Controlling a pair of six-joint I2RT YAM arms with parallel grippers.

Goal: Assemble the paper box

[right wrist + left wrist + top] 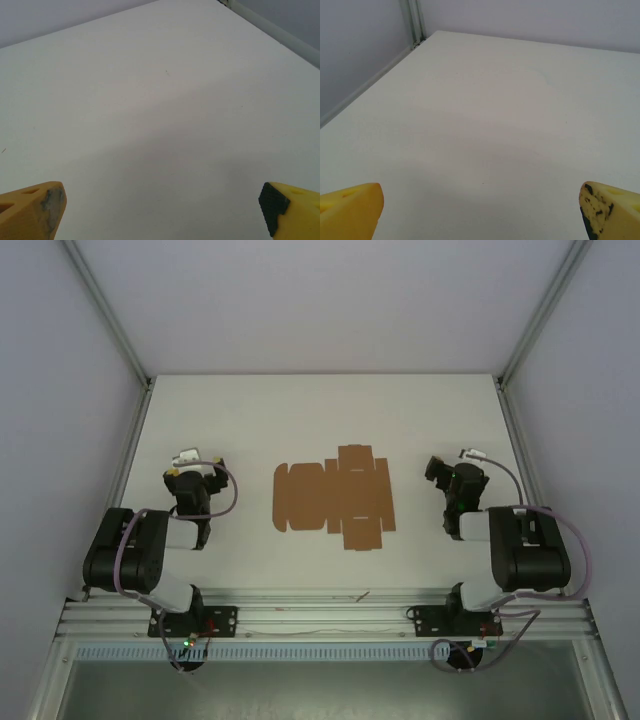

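Unfolded paper box (332, 497) lies flat at centre of the table (250, 420), well apart from both arms. left gripper (480, 207) and right gripper (162, 207) are both spread wide and empty. Risk: the thin card sits flush with no edge to pinch, so fingers may skid it or miscrease a flap.

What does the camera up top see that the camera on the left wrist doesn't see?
The top camera takes in the flat brown paper box, lying unfolded on the table between the two arms, with the right gripper off to its right, not touching it. The left wrist camera gives a close look at the left gripper: its yellow fingertips stand wide apart with nothing between them. Both views share the white table.
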